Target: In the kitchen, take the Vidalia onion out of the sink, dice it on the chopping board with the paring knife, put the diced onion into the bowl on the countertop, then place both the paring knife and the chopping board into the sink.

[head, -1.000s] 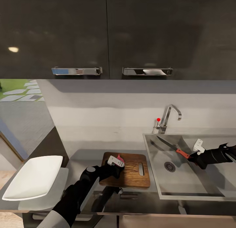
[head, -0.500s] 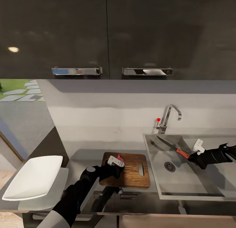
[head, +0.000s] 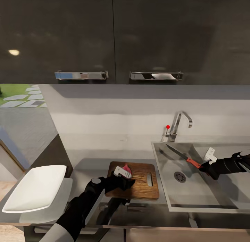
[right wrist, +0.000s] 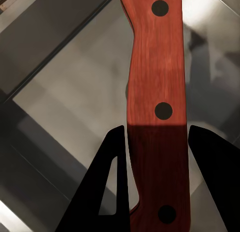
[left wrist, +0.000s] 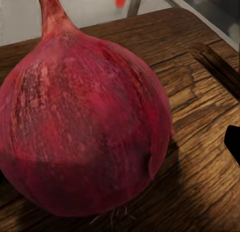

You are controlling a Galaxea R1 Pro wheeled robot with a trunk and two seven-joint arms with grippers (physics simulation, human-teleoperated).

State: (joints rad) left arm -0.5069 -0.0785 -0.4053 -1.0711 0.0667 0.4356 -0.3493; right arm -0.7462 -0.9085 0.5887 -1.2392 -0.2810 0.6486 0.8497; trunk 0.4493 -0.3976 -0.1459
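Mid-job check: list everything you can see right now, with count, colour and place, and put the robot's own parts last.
onion: 1, dark red, whole, on the chopping board by the left gripper
chopping board: 1, dark brown wood, on the countertop left of the sink
paring knife: 1, grey blade and red-orange handle, over the sink basin, handle at the right gripper
bowl: 1, white, at the countertop's left end
sink: 1, stainless steel, right of the board
tap: 1, chrome with a red dot, behind the sink
countertop: 1, grey
upper cabinets: 2 doors, dark charcoal, chrome handles
left gripper: 1, black-tipped, at the onion
right gripper: 1, black fingers astride the knife handle
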